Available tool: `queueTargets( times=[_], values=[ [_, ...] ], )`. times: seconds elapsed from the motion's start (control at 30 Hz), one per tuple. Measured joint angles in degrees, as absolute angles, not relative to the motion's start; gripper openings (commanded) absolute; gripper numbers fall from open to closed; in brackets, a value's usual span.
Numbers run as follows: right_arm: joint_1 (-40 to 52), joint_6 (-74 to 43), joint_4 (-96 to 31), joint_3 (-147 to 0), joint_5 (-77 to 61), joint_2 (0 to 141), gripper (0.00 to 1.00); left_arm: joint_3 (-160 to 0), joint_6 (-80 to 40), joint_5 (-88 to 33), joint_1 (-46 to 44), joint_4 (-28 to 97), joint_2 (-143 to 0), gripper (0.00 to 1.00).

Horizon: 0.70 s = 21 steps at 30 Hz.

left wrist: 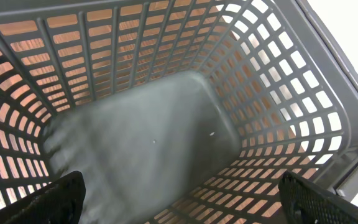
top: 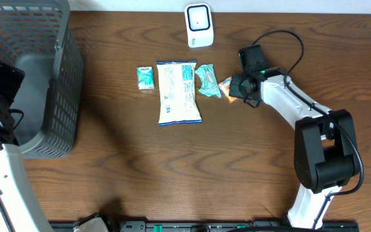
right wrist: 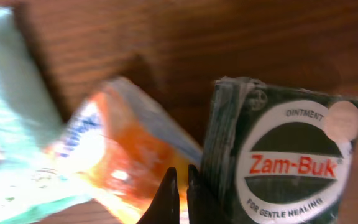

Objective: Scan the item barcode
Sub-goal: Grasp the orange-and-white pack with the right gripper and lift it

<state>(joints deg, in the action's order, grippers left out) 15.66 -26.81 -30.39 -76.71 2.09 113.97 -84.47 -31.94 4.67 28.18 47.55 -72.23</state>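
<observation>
The right end effector [right wrist: 180,186] stands pressed together, nothing visibly pinched, between the orange packet [right wrist: 120,155] and the Zam-Buk box [right wrist: 278,155] on the surface. The scanner [top: 198,26] sits nearby, beyond the packet. The left end effector [left wrist: 185,202] hangs spread over the basket [left wrist: 278,93], well apart.

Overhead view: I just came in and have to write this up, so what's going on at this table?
The right gripper is down at the right end of a row of packets on the table, shut, its tips at an orange packet beside a green Zam-Buk box; whether it pinches the packet is unclear. The white scanner stands at the far edge, nothing held to it yet. The left gripper hangs open over the grey basket.
</observation>
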Motion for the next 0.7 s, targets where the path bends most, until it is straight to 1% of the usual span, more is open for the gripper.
queueTargets(
  times=[0.03,0.17,0.27,0.33,0.37,0.43,0.5,0.53,0.7],
  values=[
    [15.7,-26.8,-32.6,-76.7,4.5,114.0,0.01,-84.5,-32.0,4.7,28.2,47.5,-72.2,0.98],
    [15.5,-26.8,-33.6,-76.7,8.1,114.0,0.01,-84.5,-31.9,4.7,28.2,47.5,-72.2,0.98],
    [15.0,-26.8,-33.6,-76.7,8.6,114.0,0.06,-84.5,-32.0,4.7,28.2,47.5,-72.2,0.98],
    [15.0,-26.5,-33.6,-77.0,7.1,114.0,0.15,-84.5,-31.9,4.7,28.2,47.5,-72.2,0.98],
    [14.9,-26.3,-33.6,-77.3,6.6,114.0,0.22,-84.5,-31.9,4.7,28.2,47.5,-72.2,0.98],
    [14.8,-24.3,-33.6,-78.7,4.3,114.0,0.45,-84.5,-31.9,4.7,28.2,47.5,-72.2,0.97],
    [14.8,-22.6,-33.2,-80.3,2.3,114.0,0.58,-84.5,-31.9,4.7,28.2,47.5,-72.2,0.98],
    [14.8,-22.1,-32.8,-80.9,1.3,114.0,0.7,-84.5,-31.9,4.7,28.2,47.5,-72.2,0.98],
    [14.8,-21.0,-32.7,-81.0,-0.7,114.0,0.76,-84.5,-31.9,4.7,28.2,47.5,-72.2,0.98]
  ],
)
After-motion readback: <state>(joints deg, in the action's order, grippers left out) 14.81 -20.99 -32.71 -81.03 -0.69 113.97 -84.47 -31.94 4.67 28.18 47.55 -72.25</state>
